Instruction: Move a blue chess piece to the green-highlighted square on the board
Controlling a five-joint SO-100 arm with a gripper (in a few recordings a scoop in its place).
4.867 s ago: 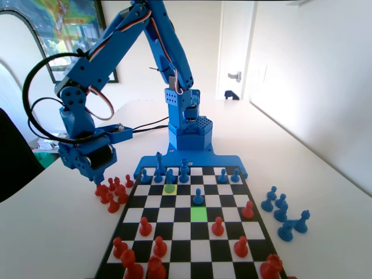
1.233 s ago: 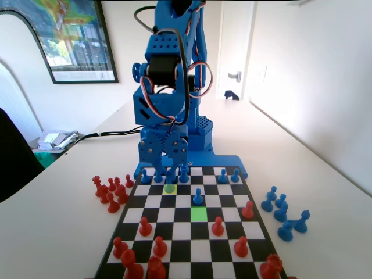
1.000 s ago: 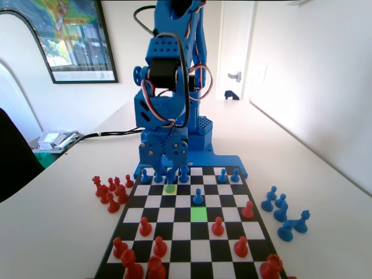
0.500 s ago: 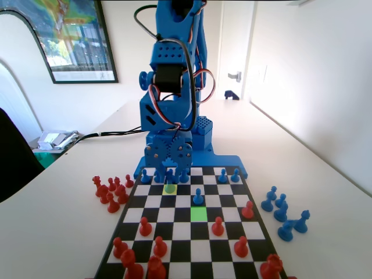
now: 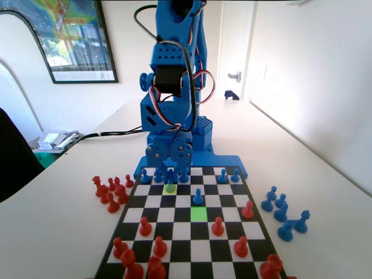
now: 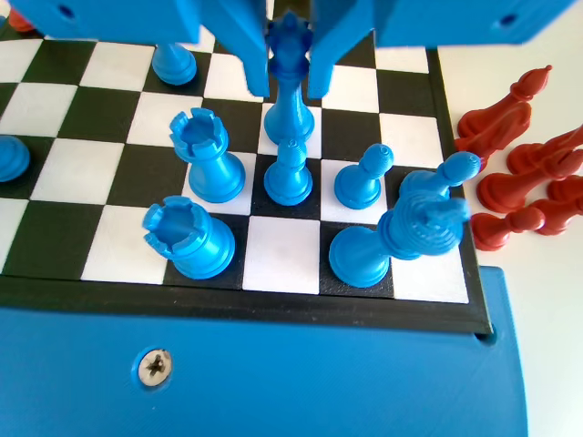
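Tool [image 6: 289, 77] low over board's [image 5: 187, 232] blue back ranks, jaws nearly shut, straddling crowned head of tall blue chess piece [image 6: 290, 100], not yet clamped. Piece stands on yellow-green square [image 5: 170, 188]; green-highlighted square [image 5: 199, 213] vacant, mid-board.

Claw [image 6: 288, 64] hemmed by crowded blue back-row pieces [image 6: 209, 159]; green-highlighted square [image 5: 199, 213] unobstructed.

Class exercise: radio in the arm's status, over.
Gripper low over the board's back rows, jaws either side of a tall blue piece; grip unconfirmed. Green square empty. Blue pawn stands just behind it; rooks crowd the gripper.
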